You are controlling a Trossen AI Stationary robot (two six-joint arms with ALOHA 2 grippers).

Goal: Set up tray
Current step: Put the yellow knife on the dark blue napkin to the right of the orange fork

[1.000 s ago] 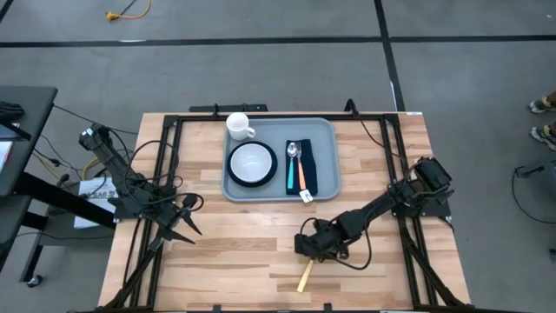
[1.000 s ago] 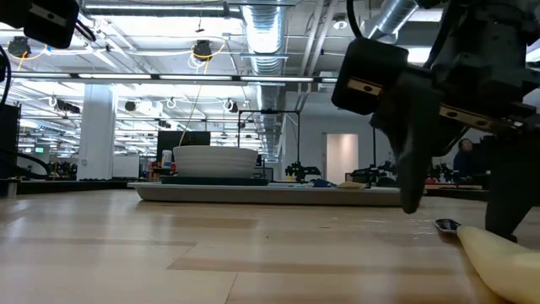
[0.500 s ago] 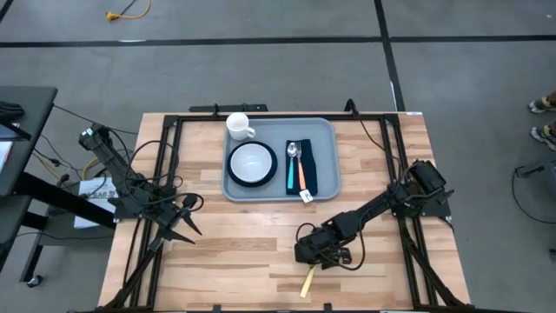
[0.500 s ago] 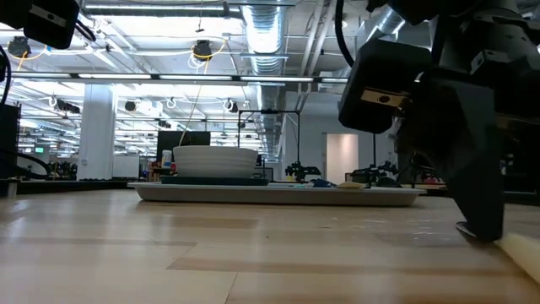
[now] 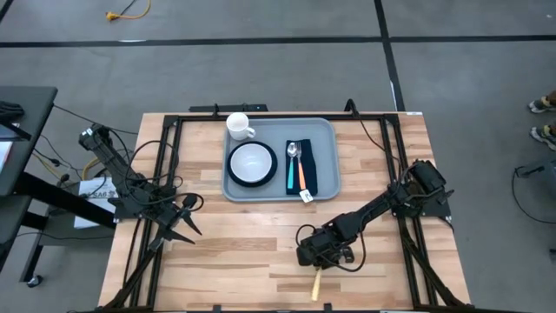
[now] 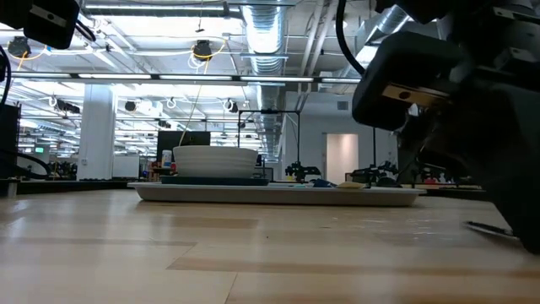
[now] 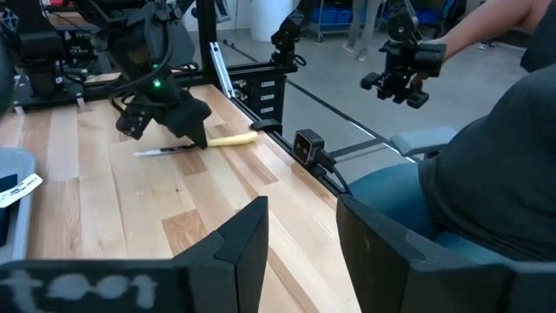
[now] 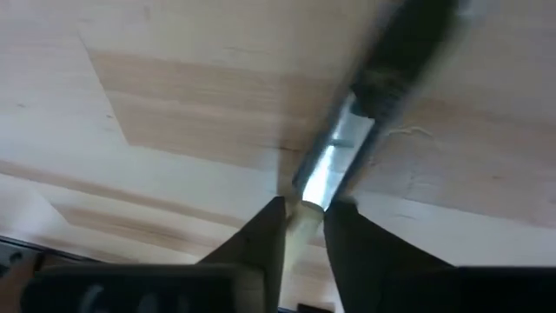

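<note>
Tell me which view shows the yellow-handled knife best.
The left wrist view: the knife lies there almost whole on the table, blade and yellow handle, at the right hand. The high view shows only its handle, the right wrist view mostly the blade close up, and the low view just a thin bit of blade.

A white ceramic mug (image 5: 238, 125) stands beside a white bowl (image 5: 253, 160) resting on a round dark plate (image 5: 236, 174). A small dark navy rectangular napkin (image 5: 310, 178) carries a metal spoon with a teal handle (image 5: 293, 165) and an orange-handled utensil (image 5: 302, 176). A pale yellow-handled table knife (image 5: 317, 285) lies on the light wooden table (image 5: 234, 252).
</note>
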